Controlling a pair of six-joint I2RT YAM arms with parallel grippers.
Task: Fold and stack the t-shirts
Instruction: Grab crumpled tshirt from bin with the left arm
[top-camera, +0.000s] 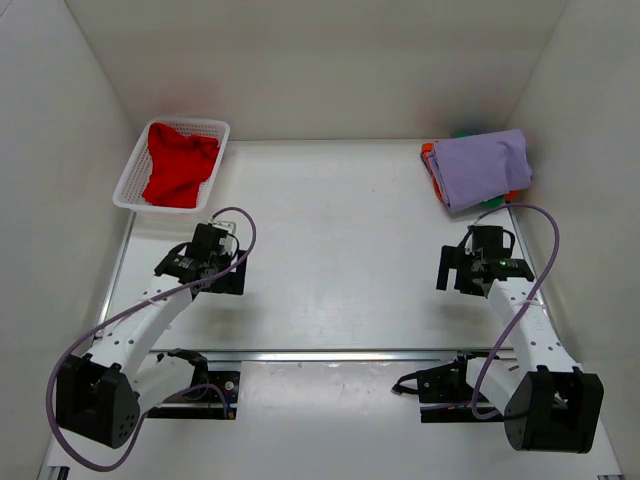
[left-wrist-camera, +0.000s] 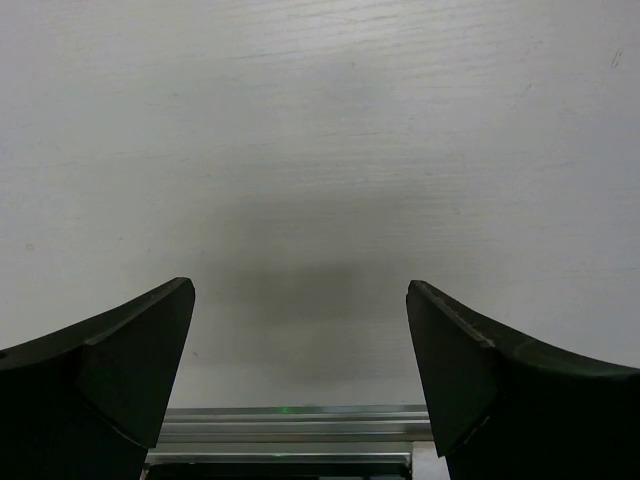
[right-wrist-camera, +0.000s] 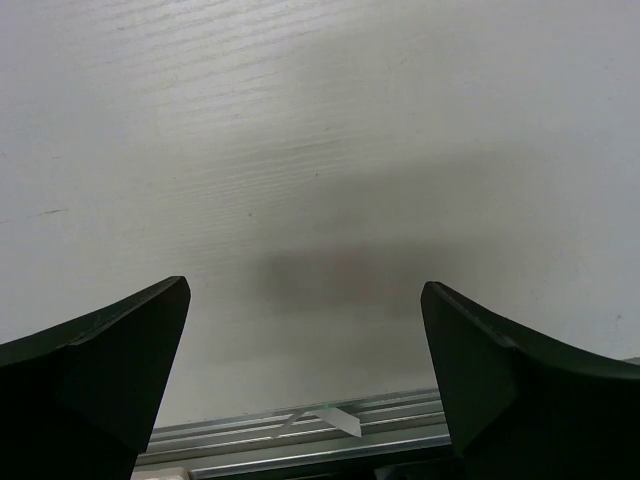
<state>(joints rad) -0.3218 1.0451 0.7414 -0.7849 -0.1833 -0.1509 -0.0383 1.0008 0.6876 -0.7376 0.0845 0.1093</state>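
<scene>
L gripper (top-camera: 218, 262) wide open, R gripper (top-camera: 466, 270) wide open, both arms bent, nothing held

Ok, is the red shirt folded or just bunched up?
Bunched up, not folded: the red shirt lies crumpled with uneven edges inside the white basket at the far left.

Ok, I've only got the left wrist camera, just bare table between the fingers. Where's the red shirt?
Observer: The red t-shirt lies crumpled in the white mesh basket, at the far left corner of the table, beyond the left gripper.
Operator: And the folded ones?
Observer: Stacked at the far right corner, lavender t-shirt on top, with edges of an orange t-shirt and a green t-shirt showing beneath.
Operator: Right gripper busy?
Observer: No, the right gripper is open and empty over bare table.
</scene>
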